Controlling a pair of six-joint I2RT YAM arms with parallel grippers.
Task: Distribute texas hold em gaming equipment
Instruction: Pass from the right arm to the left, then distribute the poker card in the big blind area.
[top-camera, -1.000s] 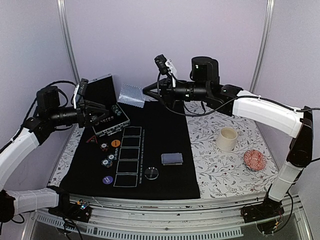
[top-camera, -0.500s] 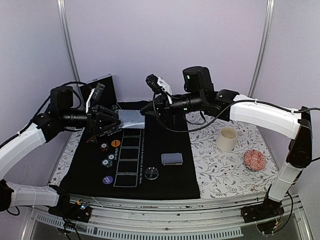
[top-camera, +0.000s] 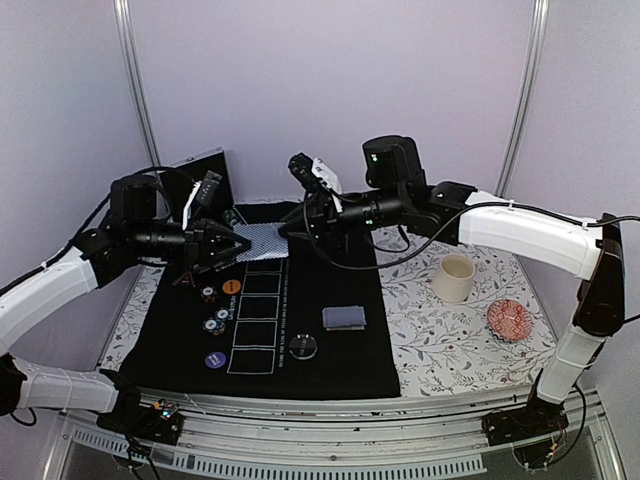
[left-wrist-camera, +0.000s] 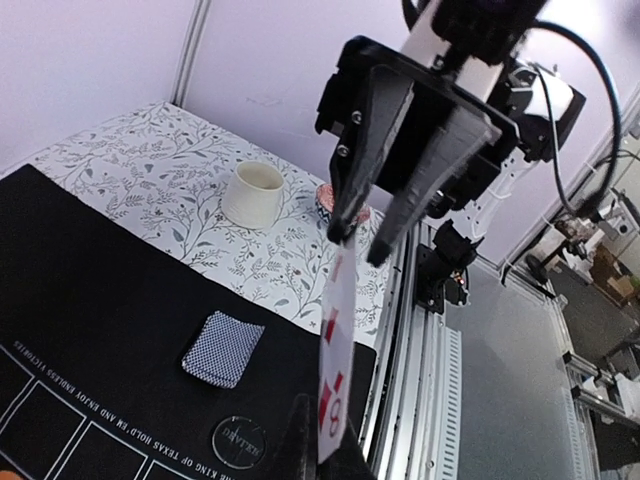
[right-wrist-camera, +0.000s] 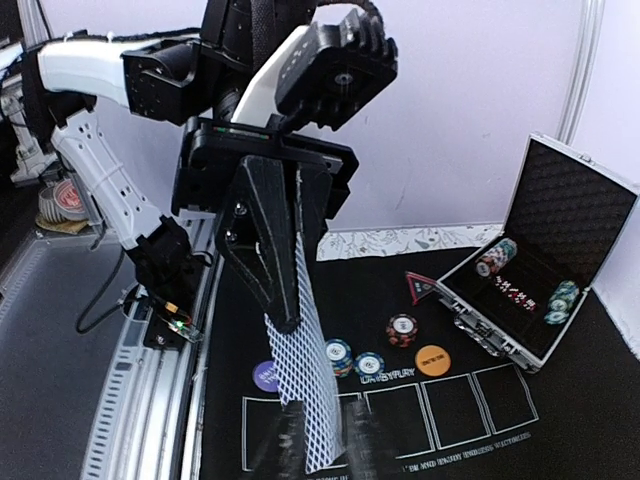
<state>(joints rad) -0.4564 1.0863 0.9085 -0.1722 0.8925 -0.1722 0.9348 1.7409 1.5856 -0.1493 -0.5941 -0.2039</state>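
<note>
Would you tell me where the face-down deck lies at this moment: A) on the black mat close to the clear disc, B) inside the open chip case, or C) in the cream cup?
A: the deck lies flat on the black mat, close to the clear disc.

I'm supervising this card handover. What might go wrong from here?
The card is pinched at one end by the left pincer, in mid-air; it may slip or bend if the right pincer drags on it. The open case and chips lie close below this pincer; a low swing might knock them.
</note>
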